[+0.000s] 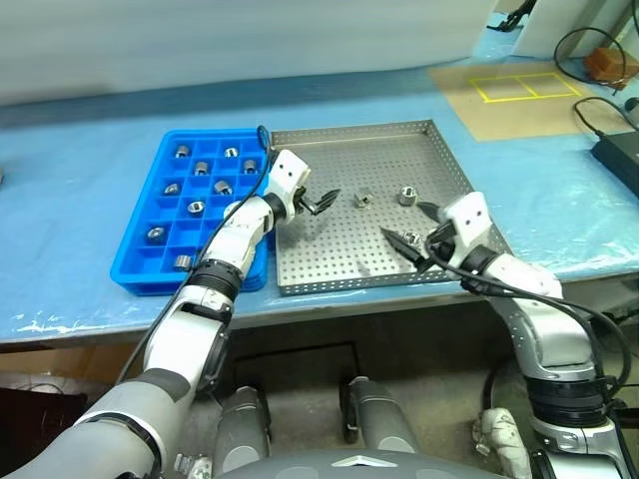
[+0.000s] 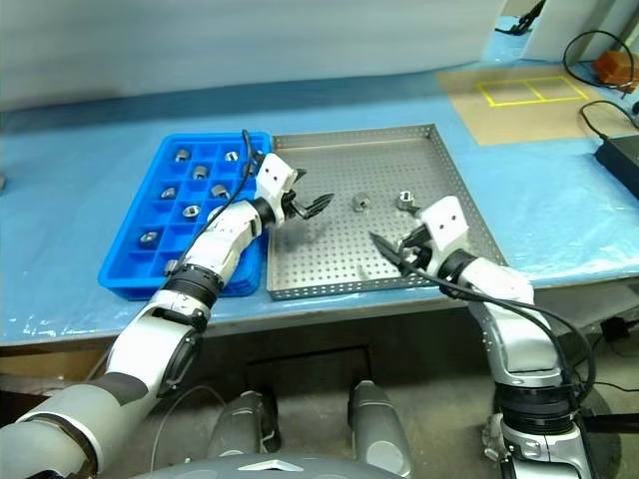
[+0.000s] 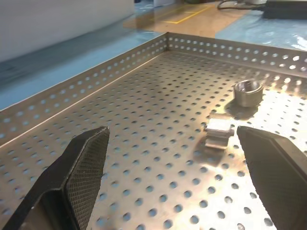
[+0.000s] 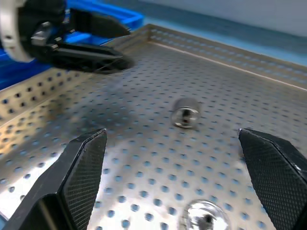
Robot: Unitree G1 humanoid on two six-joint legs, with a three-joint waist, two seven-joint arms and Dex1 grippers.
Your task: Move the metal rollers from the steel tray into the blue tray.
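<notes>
The steel tray (image 1: 329, 269) lies mid-table with three metal rollers on its perforated floor: one (image 1: 363, 199) on its side, one (image 1: 407, 195) upright, one (image 1: 409, 238) near the front right. My left gripper (image 1: 321, 203) hovers open over the tray's left part, pointing at the first two rollers (image 3: 219, 132) (image 3: 248, 92). My right gripper (image 1: 404, 224) is open, its fingers (image 4: 81, 167) well above the near roller (image 4: 201, 218) without touching it. The blue tray (image 1: 140, 269) sits to the left, with several rollers (image 1: 182, 152) in its compartments.
A blue sheet (image 1: 80, 180) covers the table. At the back right lies a tan board (image 1: 499, 110) with yellow tape squares. A black box (image 1: 621, 152) and cables (image 1: 584, 45) sit at the far right. The table's front edge runs just below both trays.
</notes>
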